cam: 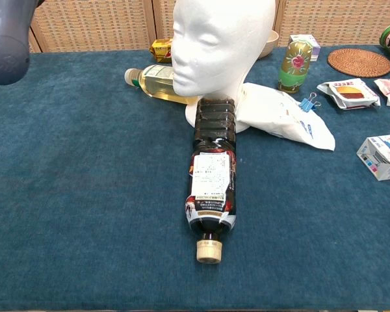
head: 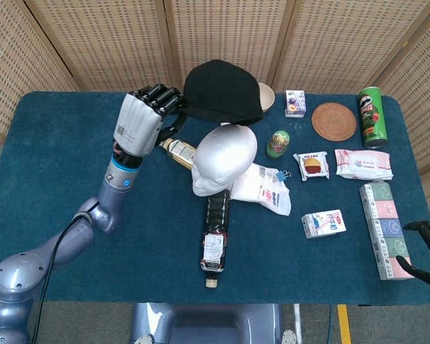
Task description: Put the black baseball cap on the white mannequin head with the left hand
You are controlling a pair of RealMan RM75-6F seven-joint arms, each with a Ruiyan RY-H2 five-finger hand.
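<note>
This looks like a robotics lab set up for trials, not a home. Woven cane screens point(head: 222, 39) fence off the far edge of a table point(head: 57, 186) covered in blue felt. Odd groceries, such as a crisps can point(head: 372, 116) and boxed cartons point(head: 387, 229), are spread along its right edge like test props.
</note>
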